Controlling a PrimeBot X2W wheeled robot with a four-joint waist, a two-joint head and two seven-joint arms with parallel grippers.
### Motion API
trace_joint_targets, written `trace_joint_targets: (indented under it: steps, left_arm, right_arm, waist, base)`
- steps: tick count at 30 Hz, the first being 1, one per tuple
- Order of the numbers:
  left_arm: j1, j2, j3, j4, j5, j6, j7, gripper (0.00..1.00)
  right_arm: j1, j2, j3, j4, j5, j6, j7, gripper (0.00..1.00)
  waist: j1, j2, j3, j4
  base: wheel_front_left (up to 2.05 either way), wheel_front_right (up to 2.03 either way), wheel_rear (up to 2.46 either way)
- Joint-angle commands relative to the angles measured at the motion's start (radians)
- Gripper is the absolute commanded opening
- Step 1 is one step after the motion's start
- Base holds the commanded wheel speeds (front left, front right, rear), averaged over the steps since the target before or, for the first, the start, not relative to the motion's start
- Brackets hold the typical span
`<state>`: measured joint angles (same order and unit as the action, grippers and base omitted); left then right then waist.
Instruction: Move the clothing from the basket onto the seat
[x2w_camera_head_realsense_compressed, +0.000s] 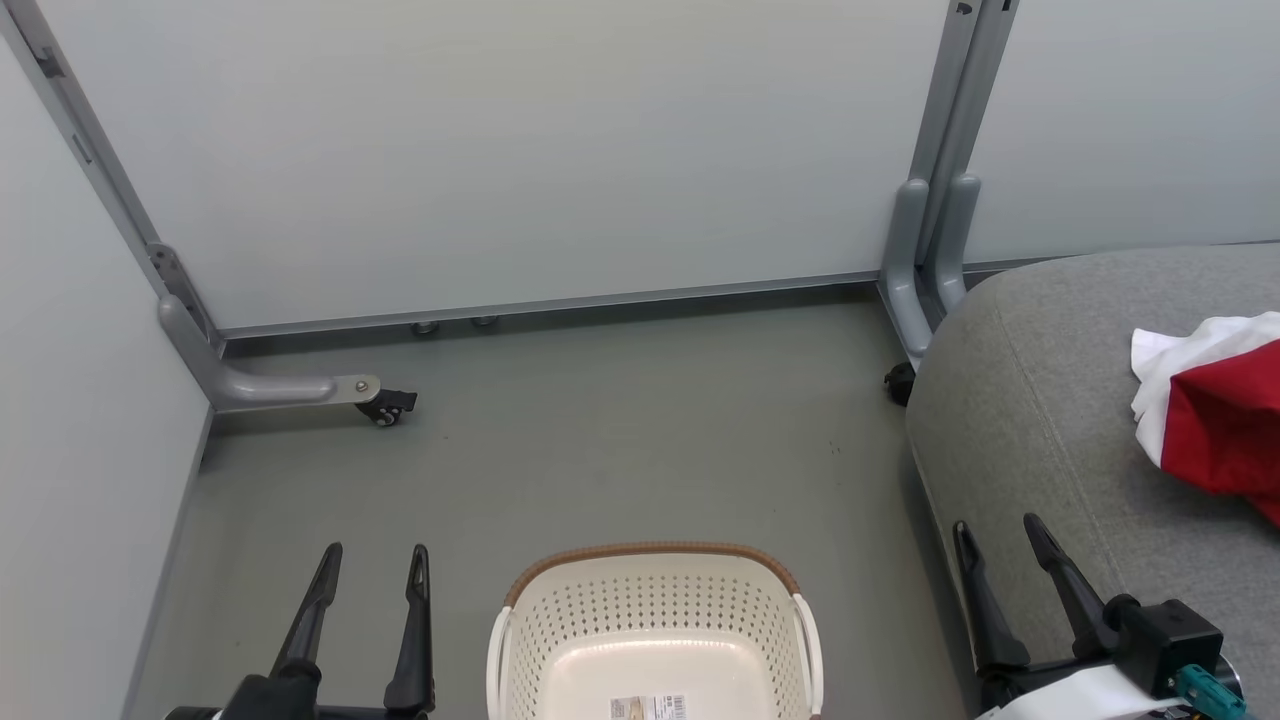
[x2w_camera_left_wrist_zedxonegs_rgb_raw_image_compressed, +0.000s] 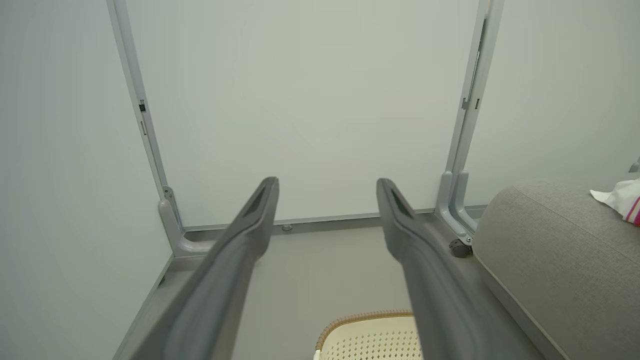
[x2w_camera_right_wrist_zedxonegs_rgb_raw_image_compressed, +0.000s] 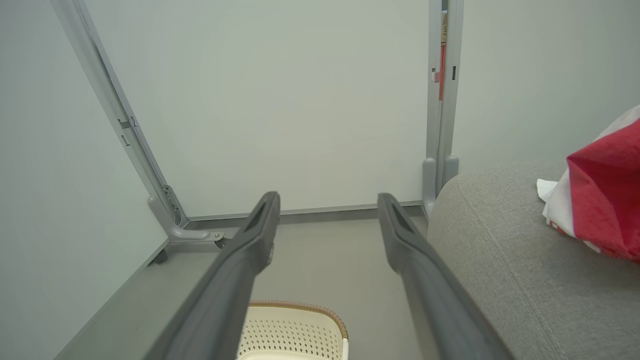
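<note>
The cream perforated basket (x2w_camera_head_realsense_compressed: 655, 640) stands on the floor at the bottom centre of the head view, with just a label on the visible part of its bottom; its rim also shows as basket (x2w_camera_left_wrist_zedxonegs_rgb_raw_image_compressed: 367, 337) and basket (x2w_camera_right_wrist_zedxonegs_rgb_raw_image_compressed: 292, 327). Red and white clothing (x2w_camera_head_realsense_compressed: 1215, 410) lies on the grey seat (x2w_camera_head_realsense_compressed: 1040, 420) at the right, also seen as clothing (x2w_camera_right_wrist_zedxonegs_rgb_raw_image_compressed: 600, 197) and clothing (x2w_camera_left_wrist_zedxonegs_rgb_raw_image_compressed: 622, 200). My left gripper (x2w_camera_head_realsense_compressed: 375, 560) hangs open left of the basket. My right gripper (x2w_camera_head_realsense_compressed: 998, 532) is open over the seat's left edge, holding nothing.
Pale partition panels close the back and left. Grey frame feet with castors stand on the floor at the left foot (x2w_camera_head_realsense_compressed: 290, 388) and by the seat's corner at the post (x2w_camera_head_realsense_compressed: 925, 270). Grey floor (x2w_camera_head_realsense_compressed: 620, 440) lies between basket and panels.
</note>
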<state>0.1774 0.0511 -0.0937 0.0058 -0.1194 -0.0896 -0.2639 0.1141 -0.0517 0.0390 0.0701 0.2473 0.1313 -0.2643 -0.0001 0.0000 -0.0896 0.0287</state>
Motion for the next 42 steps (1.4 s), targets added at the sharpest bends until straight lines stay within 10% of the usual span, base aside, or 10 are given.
trace_joint_targets:
  steps: [1, 12, 13, 42]
  left_arm:
    - [0.015, -0.001, 0.001, 0.003, 0.001, -0.005, -0.001, 1.00]
    - [0.019, -0.001, -0.010, 0.010, 0.002, -0.008, 0.000, 1.00]
    - [0.003, 0.000, -0.009, 0.012, 0.000, -0.007, 0.000, 0.00]
    - [-0.088, 0.022, 0.026, 0.109, -0.490, -0.017, 0.092, 0.00]
  right_arm:
    - [0.016, -0.001, 0.002, 0.003, 0.000, -0.001, 0.000, 1.00]
    - [0.028, -0.001, 0.014, 0.005, 0.004, -0.001, 0.000, 1.00]
    - [0.020, 0.002, 0.014, 0.006, 0.003, 0.000, 0.000, 0.00]
    - [-0.051, -0.011, -0.015, 0.080, 0.444, 0.000, 0.099, 0.00]
  waist:
    - [0.0001, 0.0000, -0.004, -0.006]
    - [0.0001, 0.0000, -0.016, -0.017]
    - [0.0001, 0.0000, -0.016, -0.017]
    - [0.0001, 0.0000, 0.006, -0.019]
  base:
    - [0.00, 0.00, 0.00]
    - [0.00, 0.00, 0.00]
    - [0.00, 0.00, 0.00]
    - [0.00, 0.00, 0.00]
